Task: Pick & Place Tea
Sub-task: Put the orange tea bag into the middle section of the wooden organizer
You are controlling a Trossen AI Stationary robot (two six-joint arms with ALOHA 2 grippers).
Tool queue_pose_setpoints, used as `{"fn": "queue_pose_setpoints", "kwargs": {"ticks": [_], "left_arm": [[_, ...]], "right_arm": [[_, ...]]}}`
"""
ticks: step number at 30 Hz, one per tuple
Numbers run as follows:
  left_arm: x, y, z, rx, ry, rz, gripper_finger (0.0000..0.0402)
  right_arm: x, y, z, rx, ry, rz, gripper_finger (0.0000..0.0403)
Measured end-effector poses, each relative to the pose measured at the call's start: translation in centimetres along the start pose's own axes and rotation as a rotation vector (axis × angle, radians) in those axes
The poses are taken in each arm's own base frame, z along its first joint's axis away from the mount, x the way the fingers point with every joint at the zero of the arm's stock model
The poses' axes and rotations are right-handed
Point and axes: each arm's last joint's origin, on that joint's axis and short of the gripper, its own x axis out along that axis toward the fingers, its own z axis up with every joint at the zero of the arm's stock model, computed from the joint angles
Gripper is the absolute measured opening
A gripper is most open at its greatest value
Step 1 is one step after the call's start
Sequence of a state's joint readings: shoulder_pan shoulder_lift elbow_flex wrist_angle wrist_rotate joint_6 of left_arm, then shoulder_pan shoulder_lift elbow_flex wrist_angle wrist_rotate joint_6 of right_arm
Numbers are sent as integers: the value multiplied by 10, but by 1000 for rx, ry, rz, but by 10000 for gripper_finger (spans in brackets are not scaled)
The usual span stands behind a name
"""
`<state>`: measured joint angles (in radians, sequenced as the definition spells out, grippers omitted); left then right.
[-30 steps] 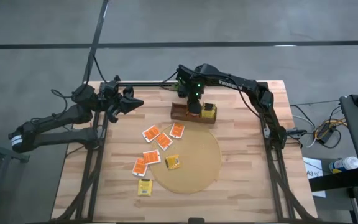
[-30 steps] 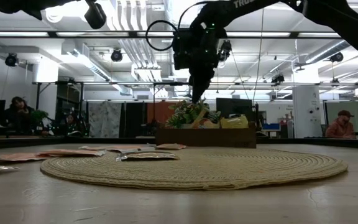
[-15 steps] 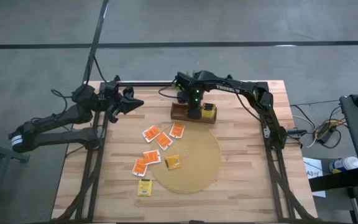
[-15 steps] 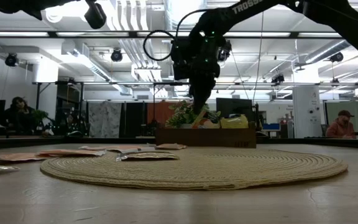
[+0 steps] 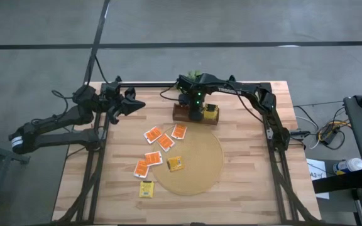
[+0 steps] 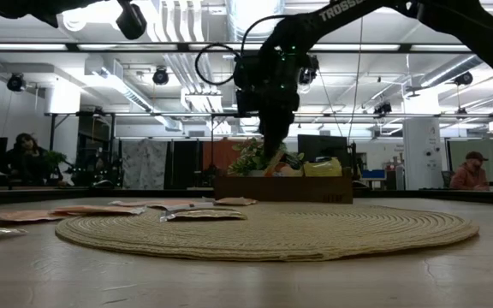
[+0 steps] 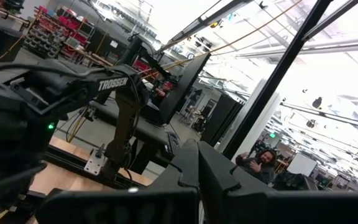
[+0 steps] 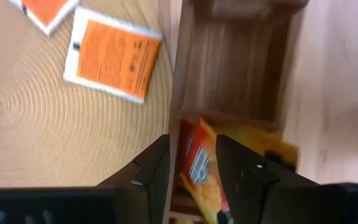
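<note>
One orange tea packet (image 8: 199,169) stands on edge between the jaws of the right gripper (image 5: 195,110), which are part open around it right over the wooden box (image 5: 182,115) at the far middle of the counter (image 5: 250,182). The packet seems partly inside a compartment, pressed close to a yellow packet (image 8: 263,144) already there. The risk, as I judge it, is a poor grip while the packet leans on the divider: it could tip over the wall onto the round mat (image 5: 197,164), or jam against its neighbour. Seven more packets (image 5: 153,134) lie loose on the counter and the mat's left edge. The left gripper (image 5: 131,103) waits at the far left with its jaws shut.
</note>
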<state>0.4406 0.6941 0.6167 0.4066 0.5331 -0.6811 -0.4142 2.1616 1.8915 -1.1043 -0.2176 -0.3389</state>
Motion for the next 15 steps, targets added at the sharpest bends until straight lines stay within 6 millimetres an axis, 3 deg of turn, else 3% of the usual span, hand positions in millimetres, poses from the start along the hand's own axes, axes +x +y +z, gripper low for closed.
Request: {"fn": "queue_pose_setpoints", "kwargs": {"ticks": [6,15], "left_arm": [[0,0,0,0,0,0,0],[0,0,0,-1,1,0,0]], "right_arm": [[-7,-1,8,-3,-59,-21,130],[11,-3,-1,21,-23,-17,130]]}}
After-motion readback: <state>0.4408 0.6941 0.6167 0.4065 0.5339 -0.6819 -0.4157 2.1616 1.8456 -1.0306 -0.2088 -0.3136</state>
